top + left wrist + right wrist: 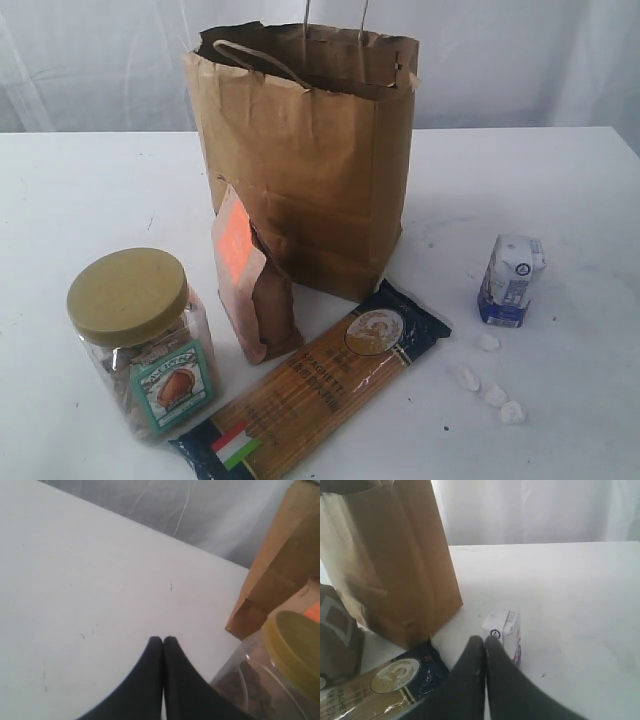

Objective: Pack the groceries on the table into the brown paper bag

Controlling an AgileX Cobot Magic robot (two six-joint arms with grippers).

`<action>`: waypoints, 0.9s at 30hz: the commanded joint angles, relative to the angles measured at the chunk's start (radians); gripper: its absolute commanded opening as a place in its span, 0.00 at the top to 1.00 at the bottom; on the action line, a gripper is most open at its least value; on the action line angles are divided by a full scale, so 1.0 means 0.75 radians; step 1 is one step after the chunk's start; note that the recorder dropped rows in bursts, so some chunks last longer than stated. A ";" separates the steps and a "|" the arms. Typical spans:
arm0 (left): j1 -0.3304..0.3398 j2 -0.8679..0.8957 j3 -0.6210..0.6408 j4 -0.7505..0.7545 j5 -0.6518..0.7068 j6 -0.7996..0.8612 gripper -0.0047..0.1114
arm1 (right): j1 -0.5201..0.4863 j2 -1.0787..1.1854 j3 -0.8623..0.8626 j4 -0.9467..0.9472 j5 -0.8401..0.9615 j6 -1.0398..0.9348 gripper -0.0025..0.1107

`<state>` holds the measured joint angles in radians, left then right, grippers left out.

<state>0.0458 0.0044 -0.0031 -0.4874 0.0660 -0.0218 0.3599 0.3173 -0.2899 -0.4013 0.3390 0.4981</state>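
Brown paper bag (pixel 310 150) stands upright toward the back of the table (pixel 80 200), creased and open at the mouth, with one twisted handle flopped along its front rim. In front of its lower face you have the small brown pouch (pixel 250 290), upright but tilted, its orange label facing left. The gold-lidded jar (pixel 140 340) stands at the front left with its lid on and a teal label on its side. The long spaghetti pack (pixel 320 385) lies flat on a diagonal, its dark blue end near the bag's base and its other end just beside the jar. Off to the right, well apart from the bag, the white-blue carton (pixel 510 280) stands upright, and four small white lumps (pixel 490 385) lie scattered on the table in front of it.

Your left gripper (pixel 163 639) is clenched, black fingers pressed tip to tip with nothing between them, over bare table near the jar. Your right gripper (pixel 484 639) is clenched too and empty, with the carton just past its tips. Neither one touches the tabletop.
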 commanded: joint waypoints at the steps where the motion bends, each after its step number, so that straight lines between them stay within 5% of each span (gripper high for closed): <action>1: 0.002 -0.006 0.004 0.007 -0.316 0.103 0.96 | -0.004 -0.008 0.003 0.050 -0.033 0.004 0.98; 4: 0.002 -0.006 0.004 -0.062 -0.668 0.167 0.96 | 0.004 -0.006 0.003 0.251 -0.045 -0.024 0.98; 7: 0.002 0.009 -0.005 -0.378 -0.963 0.081 0.96 | 0.039 0.036 0.003 0.572 -0.081 -0.206 0.98; 11: 0.002 0.144 -0.138 -0.691 -1.107 0.110 0.96 | 0.097 0.171 0.001 1.071 -0.204 -0.640 0.98; 16: 0.002 0.507 -0.403 -0.234 -1.058 0.136 0.96 | 0.218 0.482 -0.084 1.567 -0.192 -1.137 0.98; 19: 0.002 0.760 -0.609 0.209 -0.857 0.237 0.96 | 0.303 0.688 -0.185 1.751 -0.063 -1.457 0.98; 22: 0.002 1.011 -0.836 0.547 -0.389 0.229 0.96 | 0.371 0.888 -0.292 1.887 0.104 -1.691 0.98; 27: 0.002 1.385 -1.065 0.569 0.285 0.230 0.96 | 0.431 1.157 -0.414 2.023 0.176 -1.737 0.98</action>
<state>0.0458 0.9219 -0.7436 -0.0801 0.0136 0.1469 0.6638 1.1001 -0.5616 1.0412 0.4543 -0.7617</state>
